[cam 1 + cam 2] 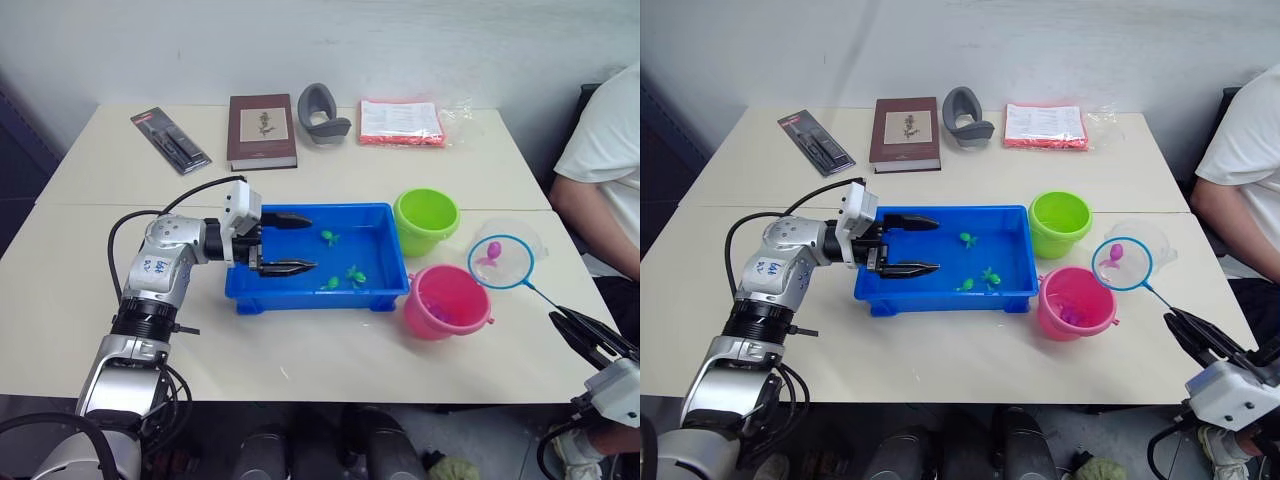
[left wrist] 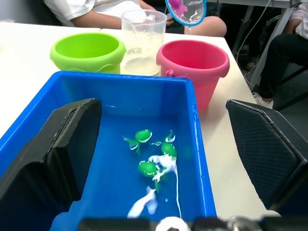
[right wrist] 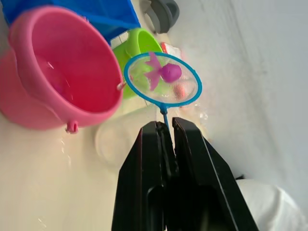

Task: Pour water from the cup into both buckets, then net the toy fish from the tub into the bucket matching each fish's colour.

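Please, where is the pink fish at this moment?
The pink fish lies in the blue-rimmed net held by the right tool, on the robot's right side, raised beside the pink bucket and in front of the clear cup.

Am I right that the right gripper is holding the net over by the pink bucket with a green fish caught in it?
Not quite. The fish in the net is pink, not green, as the right wrist view shows. The rest holds: the right gripper is shut on the net's handle, and the hoop hangs close beside the pink bucket.
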Available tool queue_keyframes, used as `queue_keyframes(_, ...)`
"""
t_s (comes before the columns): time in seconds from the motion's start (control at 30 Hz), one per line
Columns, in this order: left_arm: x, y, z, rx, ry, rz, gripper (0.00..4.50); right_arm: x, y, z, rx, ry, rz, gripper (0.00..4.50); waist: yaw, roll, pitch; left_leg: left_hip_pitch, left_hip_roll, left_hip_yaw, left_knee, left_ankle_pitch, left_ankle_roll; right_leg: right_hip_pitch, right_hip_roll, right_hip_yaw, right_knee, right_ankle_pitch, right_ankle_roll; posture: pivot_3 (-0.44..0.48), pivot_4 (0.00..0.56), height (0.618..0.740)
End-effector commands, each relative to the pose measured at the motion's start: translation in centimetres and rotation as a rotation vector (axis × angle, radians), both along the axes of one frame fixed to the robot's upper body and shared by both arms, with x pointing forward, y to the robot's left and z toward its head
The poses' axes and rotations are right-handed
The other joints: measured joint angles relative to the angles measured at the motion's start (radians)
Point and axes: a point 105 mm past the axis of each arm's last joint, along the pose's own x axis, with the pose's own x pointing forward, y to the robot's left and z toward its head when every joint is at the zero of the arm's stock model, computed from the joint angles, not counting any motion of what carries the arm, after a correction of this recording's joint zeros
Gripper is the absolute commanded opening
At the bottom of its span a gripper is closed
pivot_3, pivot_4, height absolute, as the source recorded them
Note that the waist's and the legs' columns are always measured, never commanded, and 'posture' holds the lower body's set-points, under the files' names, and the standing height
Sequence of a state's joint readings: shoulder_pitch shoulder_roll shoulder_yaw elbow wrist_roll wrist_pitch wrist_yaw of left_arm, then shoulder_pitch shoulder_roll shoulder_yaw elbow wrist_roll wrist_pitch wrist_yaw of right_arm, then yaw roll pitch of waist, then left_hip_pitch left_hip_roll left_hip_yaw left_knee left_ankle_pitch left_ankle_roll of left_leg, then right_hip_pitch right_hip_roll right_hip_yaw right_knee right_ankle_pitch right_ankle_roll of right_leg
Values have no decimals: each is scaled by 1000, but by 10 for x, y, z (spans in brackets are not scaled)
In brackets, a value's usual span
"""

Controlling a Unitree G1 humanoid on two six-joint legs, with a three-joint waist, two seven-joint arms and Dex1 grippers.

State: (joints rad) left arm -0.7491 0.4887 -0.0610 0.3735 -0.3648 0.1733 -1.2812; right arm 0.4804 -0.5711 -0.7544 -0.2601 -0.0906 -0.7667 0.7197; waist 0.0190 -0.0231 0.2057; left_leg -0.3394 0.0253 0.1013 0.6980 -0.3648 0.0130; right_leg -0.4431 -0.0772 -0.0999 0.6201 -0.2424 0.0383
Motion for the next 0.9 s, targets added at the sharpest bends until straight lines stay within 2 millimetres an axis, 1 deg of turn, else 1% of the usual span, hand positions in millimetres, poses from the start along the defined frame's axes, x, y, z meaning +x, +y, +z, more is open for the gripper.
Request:
queue_keyframes(0.03,-2,-1,7,1,-29,-16,4459,-9,3,-4,-275,-122,41,0,-1,0,0,0,0,0,0,0,0,0,0,0,0,0,0,0,150,740)
queue_keyframes(0.07,-3,-1,7,0,-27,-17,4459,-10,4,-7,-316,-147,45,0,-1,0,0,1,0,1,0,0,-1,0,0,1,0,0,0,0,150,740)
queue_keyframes(0.13,-3,-1,6,-1,-25,-17,4459,-10,5,-16,-326,-146,62,0,-1,0,0,1,0,1,0,0,-2,0,0,1,0,0,0,0,150,740)
queue_keyframes(0.2,-3,-1,6,-2,-24,-17,4459,-11,8,-19,-363,-180,79,0,-1,0,0,1,0,1,-1,0,-2,0,0,2,1,0,0,0,150,740)
queue_keyframes(0.27,-3,-1,7,-4,-24,-16,4459,-12,9,-27,-388,-176,96,0,-1,0,0,2,0,2,-1,0,-2,0,0,3,1,0,0,0,150,740)
queue_keyframes(0.37,-3,-2,7,-7,-24,-16,4459,-12,4,-37,-408,-153,84,0,-5,0,0,2,0,3,-1,0,-2,0,1,4,1,-1,-1,0,150,740)
queue_keyframes(0.5,-4,-3,5,0,-24,-20,4459,-8,-3,-38,-449,-175,61,0,-13,0,0,3,0,3,-1,0,-2,0,1,5,2,-1,-1,0,150,740)
queue_keyframes(0.63,-6,-5,5,-16,-22,-33,4459,-7,-2,-44,-447,-181,87,0,-20,0,0,3,0,3,-1,0,-2,0,1,7,2,-1,-1,0,150,740)
queue_keyframes(0.7,-6,-5,5,-19,-23,-32,4459,-5,-7,-43,-453,-206,57,0,-21,0,0,3,1,3,-1,0,-3,0,2,8,2,-1,-1,0,150,740)
queue_keyframes(0.8,-6,-6,4,-18,-22,-31,4459,-4,-4,-44,-457,-219,88,0,-22,0,0,3,1,4,-2,0,-3,0,2,9,2,-1,-1,0,150,740)
queue_keyframes(0.9,-6,-6,2,-16,-21,-29,4459,-1,-6,-37,-469,-262,74,0,-23,0,0,3,1,7,-4,0,-3,0,3,12,2,-1,0,0,150,740)
